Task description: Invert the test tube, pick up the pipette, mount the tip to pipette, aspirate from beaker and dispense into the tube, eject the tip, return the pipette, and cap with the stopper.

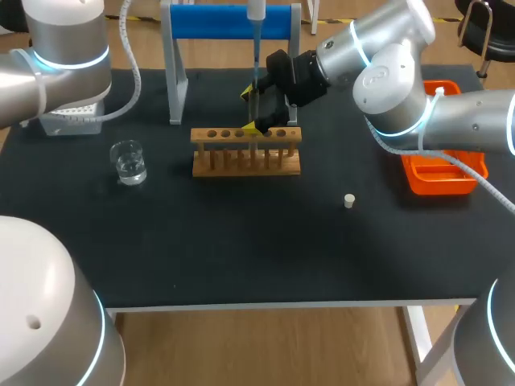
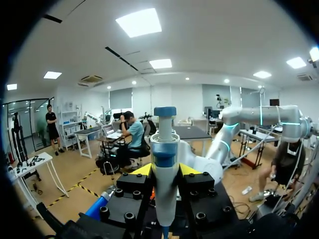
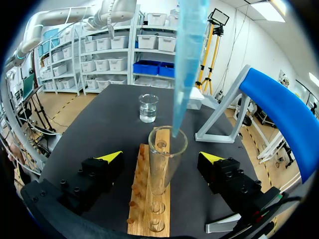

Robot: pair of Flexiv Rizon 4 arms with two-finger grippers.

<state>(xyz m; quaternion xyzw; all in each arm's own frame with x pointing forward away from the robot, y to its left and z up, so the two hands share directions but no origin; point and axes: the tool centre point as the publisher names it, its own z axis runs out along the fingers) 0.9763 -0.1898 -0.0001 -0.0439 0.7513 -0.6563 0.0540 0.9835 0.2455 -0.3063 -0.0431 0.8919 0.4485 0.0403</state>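
**Two arms meet at the rack**

Seen from the floor, the left gripper clamps the pipette upright, its yellow tips pressed on either side of the barrel (this claw sits outside the head view). The pipette's blue tip hangs down with its end just inside the mouth of the test tube, which stands upright in the wooden rack. The right gripper straddles that tube with its fingers spread wide, both clear of the glass. On the black table, the beaker of clear liquid sits at nine o'clock from the rack. The white stopper lies at four o'clock, well apart, and an orange tray lies at three o'clock. A blue-topped stand rises at twelve o'clock, just behind the rack.
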